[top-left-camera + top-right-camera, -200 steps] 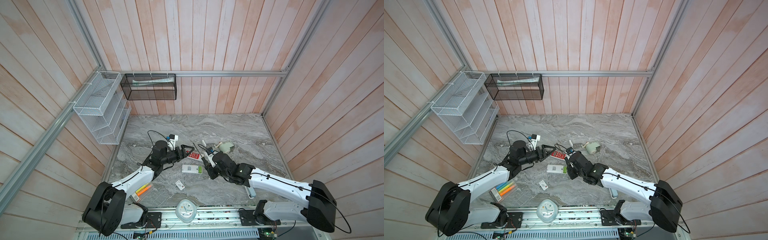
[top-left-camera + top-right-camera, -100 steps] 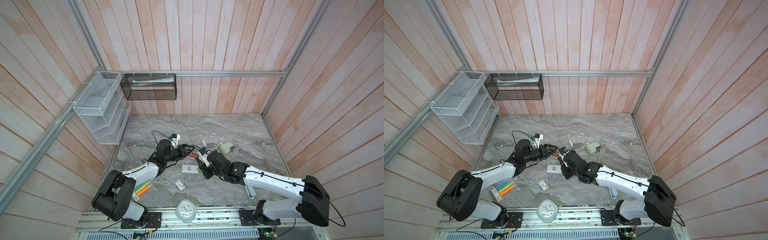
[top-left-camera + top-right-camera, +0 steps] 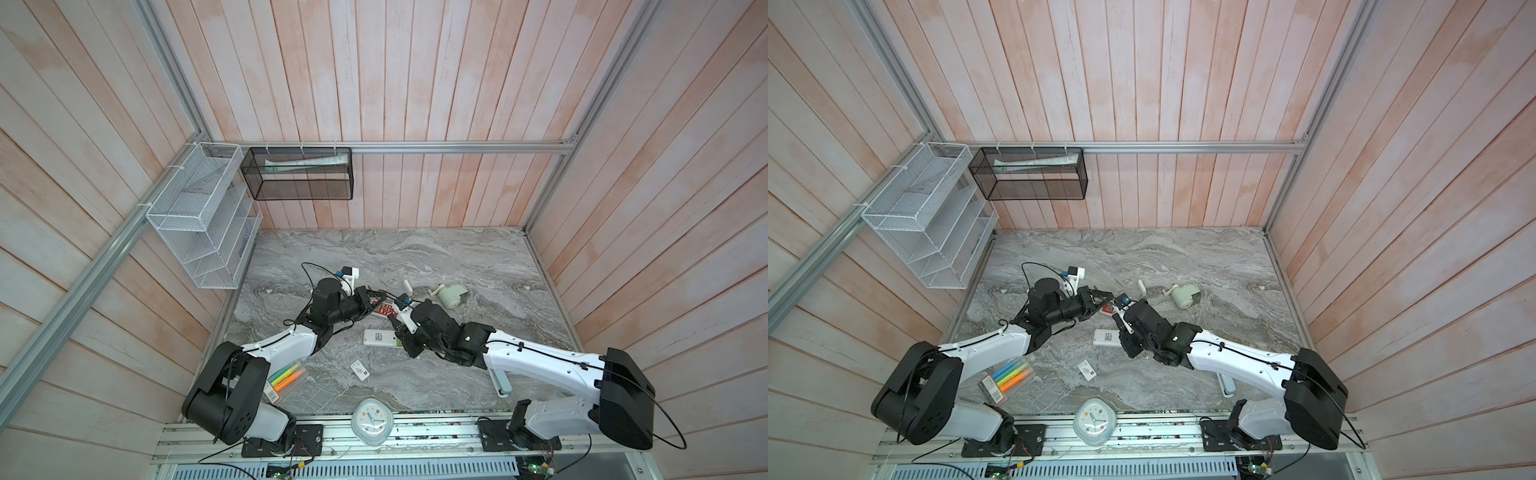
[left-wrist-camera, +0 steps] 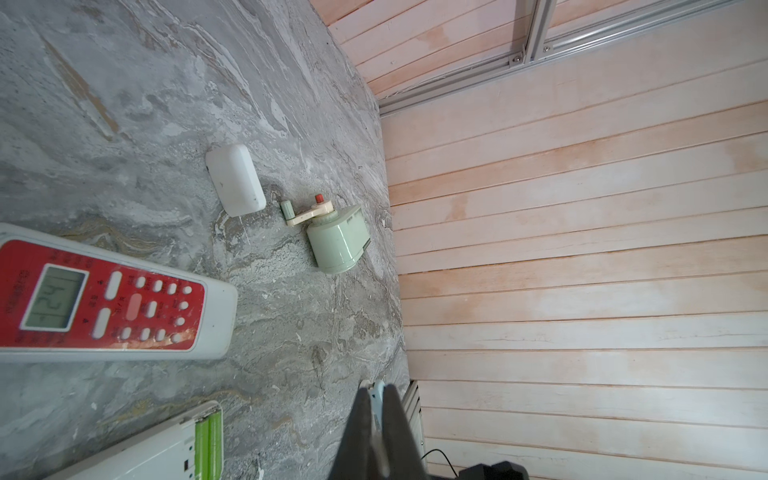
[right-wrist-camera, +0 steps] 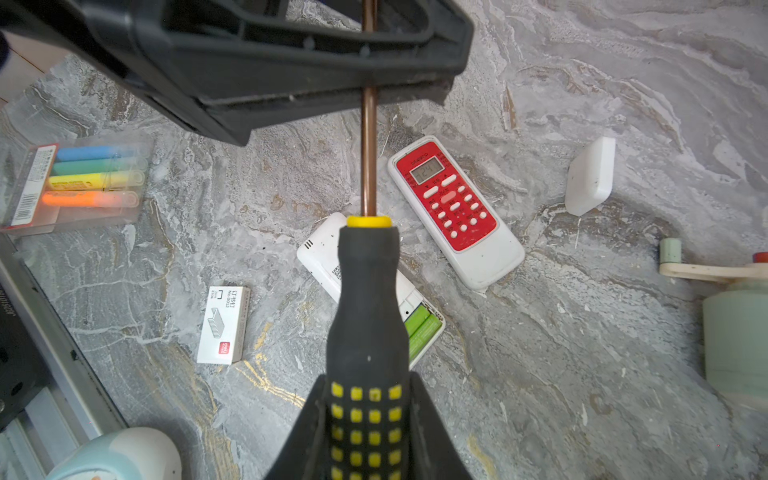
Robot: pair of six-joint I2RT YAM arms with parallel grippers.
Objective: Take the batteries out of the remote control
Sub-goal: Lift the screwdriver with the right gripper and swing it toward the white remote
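Right gripper [image 5: 368, 390] clamps the screwdriver [image 5: 365, 299] by its rubbery black, yellow-studded handle; further along, the left gripper [image 4: 377, 419] is pinched tight on its thin coppery shaft, probably to steady it or take it over. Beneath, two glossy lime-green batteries [image 5: 419, 328] lie side by side in the open bay of the face-down white remote [image 5: 322, 253]; a red-faced remote [image 5: 453, 208] lies just beyond

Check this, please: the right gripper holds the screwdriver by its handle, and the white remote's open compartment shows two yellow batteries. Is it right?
One thing is wrong: the batteries in the open compartment of the white remote are lime green, not yellow, as the right wrist view shows. The right gripper does hold the screwdriver by its handle.
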